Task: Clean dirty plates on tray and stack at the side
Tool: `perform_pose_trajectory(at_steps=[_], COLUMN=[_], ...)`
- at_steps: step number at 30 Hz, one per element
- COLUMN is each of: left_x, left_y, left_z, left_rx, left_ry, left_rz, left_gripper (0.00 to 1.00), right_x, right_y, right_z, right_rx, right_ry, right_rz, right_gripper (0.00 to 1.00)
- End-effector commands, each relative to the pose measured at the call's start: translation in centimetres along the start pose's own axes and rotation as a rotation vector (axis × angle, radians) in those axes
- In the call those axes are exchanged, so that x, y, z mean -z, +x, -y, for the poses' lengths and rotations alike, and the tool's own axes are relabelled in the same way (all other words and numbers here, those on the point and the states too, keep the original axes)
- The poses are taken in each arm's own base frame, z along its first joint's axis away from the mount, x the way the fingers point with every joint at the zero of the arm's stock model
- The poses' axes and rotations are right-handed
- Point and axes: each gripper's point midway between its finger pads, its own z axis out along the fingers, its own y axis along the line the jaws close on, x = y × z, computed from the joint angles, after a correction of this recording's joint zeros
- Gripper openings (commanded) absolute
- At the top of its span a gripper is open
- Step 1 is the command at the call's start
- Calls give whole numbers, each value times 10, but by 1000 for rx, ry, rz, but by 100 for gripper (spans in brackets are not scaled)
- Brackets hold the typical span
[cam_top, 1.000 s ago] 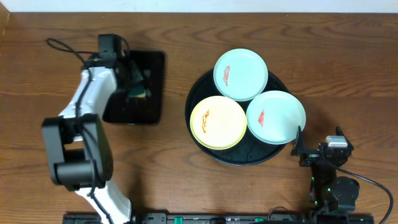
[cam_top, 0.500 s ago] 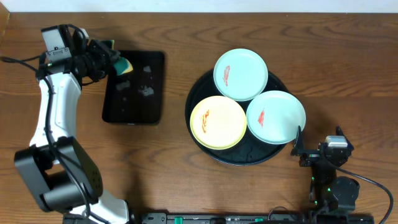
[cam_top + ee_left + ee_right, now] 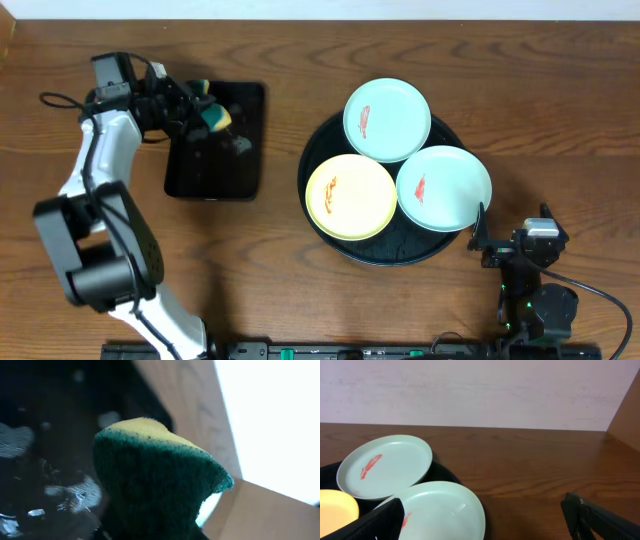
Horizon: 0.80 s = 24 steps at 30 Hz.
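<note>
Right fingers [image 3: 375, 522]: wide apart and holding nothing, well above the counter [image 3: 560, 120], just beside the near right rim of the tray [image 3: 400, 252].
Tray: round and black with a raised rim. All three plates lie in it and none is stacked at the side yet.
Near plate [image 3: 444, 188]: mint, on the right side of the tray. Its edge reaches over the rim toward the right fingers, and it has one red smear.
Yellow plate [image 3: 350, 196]: on the left side of the tray, with an orange smear.
Far plate [image 3: 387, 119]: mint, on the far side of the tray, its edge over the rim, with one red smear.
Contact: the plates meet in the middle of the tray. I cannot tell which lies on top.
Handling: I judge them to be light, stiff and smooth plastic, so they will likely slide under wiping. Pinch one at its raised edge where it overhangs the tray, away from the smear.
Left fingers [image 3: 192, 108]: clamped on a sponge [image 3: 213, 117], well left of the tray, above the far end of a small tray [image 3: 205, 175].
Sponge: yellow with a green scouring face, and soft.
Small tray: black, with pale spots that look wet.
</note>
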Motion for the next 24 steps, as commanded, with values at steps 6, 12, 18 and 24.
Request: perform_pose_trajectory(at_steps=[6,12,18,24], left_x=[65,33,-6,14], left_y=[-14,-14,-3,6], left_z=[57,-1,-28,17], left_rx=[-245,-357,-603,-834], left_ry=[-31,-338,-448,-406], left_rz=[242,256,144,179], left_gripper=[8,8,8,7], right_x=[0,0,0,0], right_y=[0,0,0,0], right_z=[1,1,1,1], right_rx=[12,12,12,12], right_ry=[7,7,7,7], right_rz=[0,0,0,0], right_gripper=[99,99,99,99])
